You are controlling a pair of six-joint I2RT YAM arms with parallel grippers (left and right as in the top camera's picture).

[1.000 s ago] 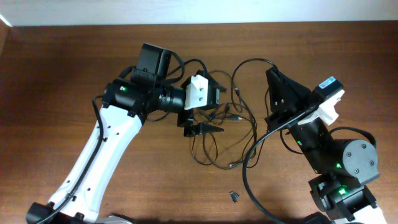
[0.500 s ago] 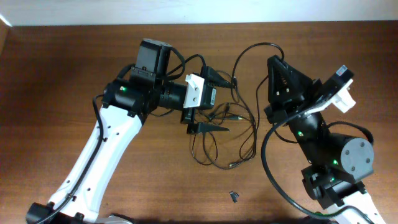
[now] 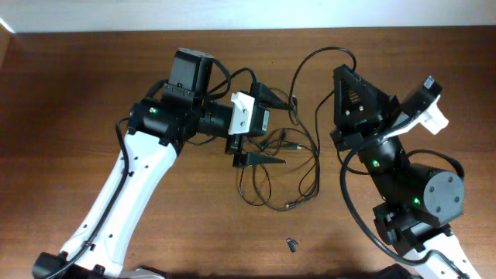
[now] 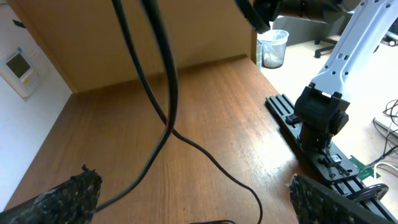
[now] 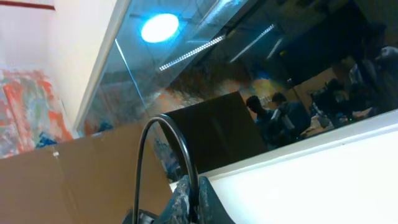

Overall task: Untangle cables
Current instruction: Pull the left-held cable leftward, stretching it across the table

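The cables (image 3: 283, 174) lie as a tangle of thin black cords on the wooden table between the two arms. My left gripper (image 3: 273, 128) hangs open and wide over the tangle's left part, one finger (image 3: 267, 94) far and one finger (image 3: 262, 160) near. In the left wrist view a thin cable (image 4: 214, 167) runs across the wood between the spread fingertips of the left gripper (image 4: 196, 202), touching neither. My right gripper (image 3: 341, 77) is raised and tilted upward, shut on a cable loop (image 3: 322, 56). The right wrist view shows that cable (image 5: 168, 130) arching up out of the closed right gripper (image 5: 194, 194).
A tiny dark loose piece (image 3: 292, 245) lies near the table's front edge. Thicker black cords run along both robots' arms. The right arm's base (image 4: 318, 121) stands at the table's right side in the left wrist view. A waste bin (image 4: 272, 48) sits beyond the table.
My right gripper has tilted up and swung toward the far side, drawing its cable loop higher and farther back. The left gripper turned slightly, then stayed still and open.
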